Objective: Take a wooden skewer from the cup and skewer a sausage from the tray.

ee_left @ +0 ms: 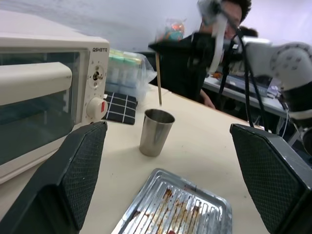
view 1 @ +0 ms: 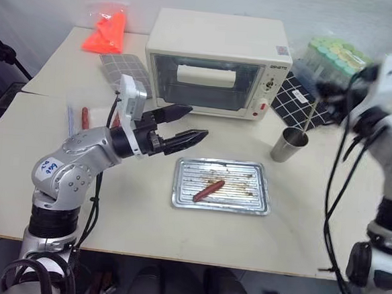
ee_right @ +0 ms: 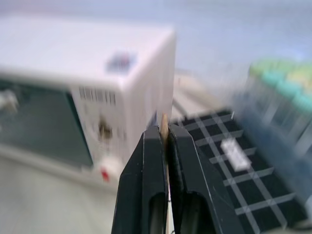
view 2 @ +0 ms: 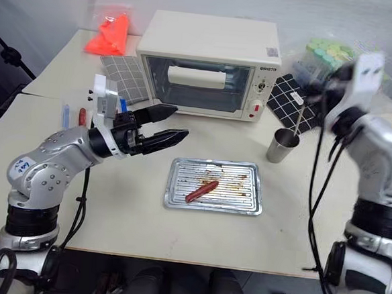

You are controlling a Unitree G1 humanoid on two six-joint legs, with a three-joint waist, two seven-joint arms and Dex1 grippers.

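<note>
My right claw (ee_right: 165, 141) pinches the wooden skewer (ee_left: 158, 78) above the cup (ee_left: 155, 131) near the table's right edge; my left claw (view 1: 184, 124) gapes wide, ready over the tray (view 1: 259, 204).

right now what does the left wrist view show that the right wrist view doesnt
Left wrist view: the cup, the tray, a person behind the table, and the open left hand with the wooden skewer hanging above the cup.

Right wrist view: the right hand shut on the wooden skewer, seen close between its fingers, and the label on the checked mat.

Both: the toaster oven, the checked mat and the bag of lidded containers.
</note>
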